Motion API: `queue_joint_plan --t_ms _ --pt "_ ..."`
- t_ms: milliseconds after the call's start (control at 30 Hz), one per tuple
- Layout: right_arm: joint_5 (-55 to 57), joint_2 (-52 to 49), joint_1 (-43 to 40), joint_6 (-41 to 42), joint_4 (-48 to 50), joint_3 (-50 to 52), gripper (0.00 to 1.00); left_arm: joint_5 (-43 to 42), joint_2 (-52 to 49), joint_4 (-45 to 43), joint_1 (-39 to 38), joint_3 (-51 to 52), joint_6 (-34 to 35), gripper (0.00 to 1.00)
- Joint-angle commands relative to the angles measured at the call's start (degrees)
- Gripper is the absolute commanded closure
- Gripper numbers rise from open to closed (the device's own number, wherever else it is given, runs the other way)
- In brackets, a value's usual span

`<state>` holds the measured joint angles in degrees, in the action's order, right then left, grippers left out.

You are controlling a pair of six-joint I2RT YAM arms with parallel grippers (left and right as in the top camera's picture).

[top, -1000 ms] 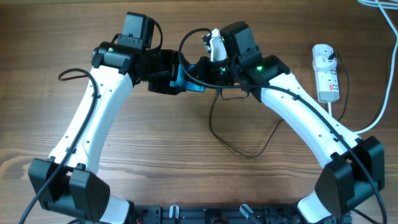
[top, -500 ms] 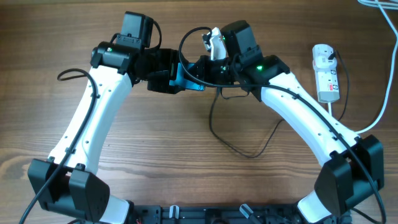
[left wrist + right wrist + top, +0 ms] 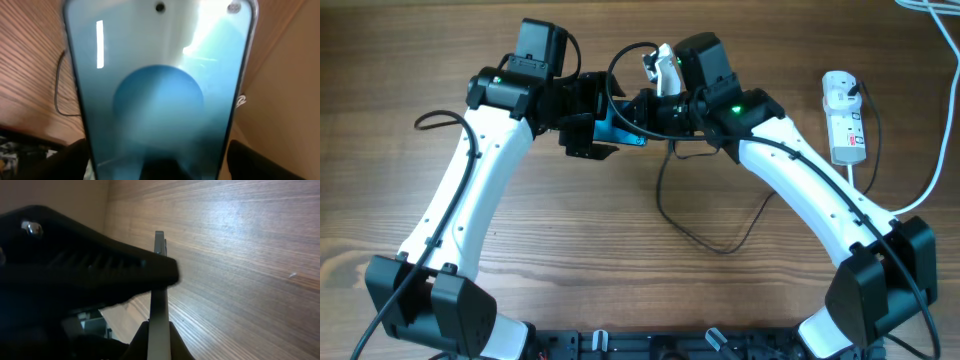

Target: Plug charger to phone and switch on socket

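**Phone held in the right tool, charger trailing on the desk**

Overhead: my left tool (image 3: 592,130) sits in the upper middle of the frame, open around the phone (image 3: 611,126), of which only a teal sliver shows between the black fingers. My right tool (image 3: 655,112) is just to the right of it, right at the phone's other end. It is closed on the phone. The charger (image 3: 659,195) drops from under the right tool and loops across the bare wood toward the lower middle of the frame. The socket (image 3: 846,125) lies at the upper right, well apart from both tools. The desk (image 3: 620,290) is brown wood grain.

Left wrist: the phone (image 3: 160,90) fills most of the frame, its teal-and-white screen facing the camera. The dark fingers (image 3: 75,160) bracket it at the bottom corners. There is wood grain on the left and a beige wall (image 3: 285,100) on the right.

Right wrist: one black finger (image 3: 90,270) crosses from the left. The phone (image 3: 159,305) stands edge-on as a thin grey strip at the centre. The right tool is closed on it. Wood grain takes up the right of the frame.
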<state>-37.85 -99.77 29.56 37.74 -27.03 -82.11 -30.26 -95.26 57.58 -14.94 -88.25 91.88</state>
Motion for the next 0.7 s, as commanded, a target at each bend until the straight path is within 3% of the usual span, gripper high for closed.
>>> queue_joint_plan --t_ms 0,233,467,667 --pt "-2.73 -0.26 0.11 0.85 0.7 -0.66 0.96 -1.38 0.63 0.04 -0.33 -1.03 0.07 0.0" --pt "-2.71 -0.26 -0.96 -0.26 0.0 -0.66 0.96 -0.68 0.63 -0.04 -0.2 -1.03 -2.14 0.0" --pt "-2.69 0.02 -8.35 -4.98 -6.71 -0.66 0.96 -1.09 0.66 -6.05 1.14 -1.03 -37.55 0.0" --pt "-8.26 1.44 -14.19 -10.71 -9.07 -0.66 0.96 -1.29 0.66 -6.21 2.34 -1.03 -45.9 0.0"
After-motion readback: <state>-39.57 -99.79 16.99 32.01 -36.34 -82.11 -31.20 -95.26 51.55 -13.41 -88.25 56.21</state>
